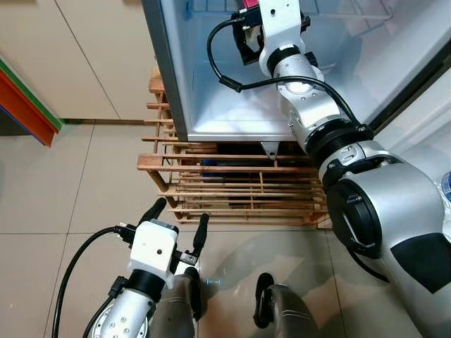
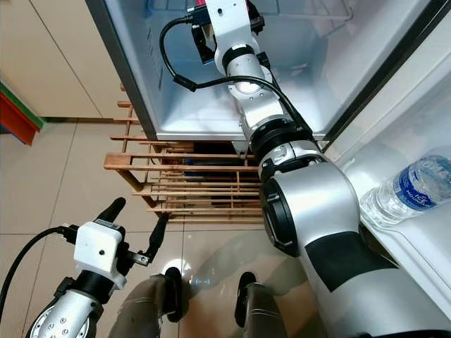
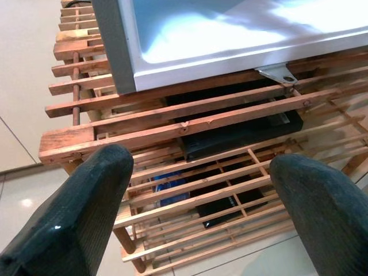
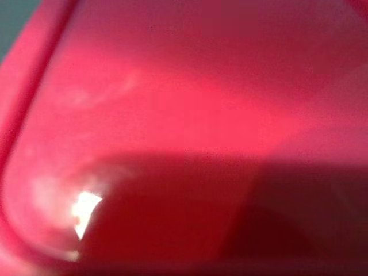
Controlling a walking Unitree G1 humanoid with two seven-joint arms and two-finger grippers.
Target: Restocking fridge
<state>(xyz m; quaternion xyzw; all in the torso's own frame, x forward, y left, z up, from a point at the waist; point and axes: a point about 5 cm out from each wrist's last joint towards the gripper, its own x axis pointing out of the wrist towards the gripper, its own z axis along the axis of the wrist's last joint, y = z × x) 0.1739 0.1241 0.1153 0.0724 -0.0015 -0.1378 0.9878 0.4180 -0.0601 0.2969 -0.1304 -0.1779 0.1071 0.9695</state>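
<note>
— Starting at the pincers: how do they stand?

— The left gripper (image 1: 177, 222) is spread wide. Its two black fingers (image 3: 86, 198) stand well apart with nothing between them. It hangs low over the tiled floor (image 1: 84, 197), just in front of the wooden rack (image 1: 232, 184).

— And the other one?

— The right gripper (image 1: 268, 7) is up inside the open fridge (image 1: 225, 105), at the very top of the head views. I cannot tell whether it is spread or pinching anything. Its wrist camera sits hard against a glossy red item (image 4: 184, 115) with a rounded corner and a raised rim.

— So where is that red item?

— High in the fridge compartment, right at the gripper. A sliver of it peeks out beside the wrist in the head view. Whether it rests on a shelf is hidden.

— What lies farther out?

— The silver right arm (image 1: 317, 120) stretches from the shoulder up into the compartment, and a black cable (image 1: 218, 63) loops off its wrist. A wire shelf (image 1: 352, 10) crosses the top of the white interior. The fridge stands on the slatted rack, and through the slats something black (image 3: 241, 135) and something blue (image 3: 172, 190) can be seen.

— Anything in the door?

— A water bottle (image 2: 409, 190) with a blue label lies tilted in the door shelf (image 2: 423, 246) on the robot's right. On the left is a beige cabinet (image 1: 84, 49), with a red and green edge (image 1: 25, 105) beside it. The robot's own legs (image 1: 282, 310) show at the bottom.
</note>
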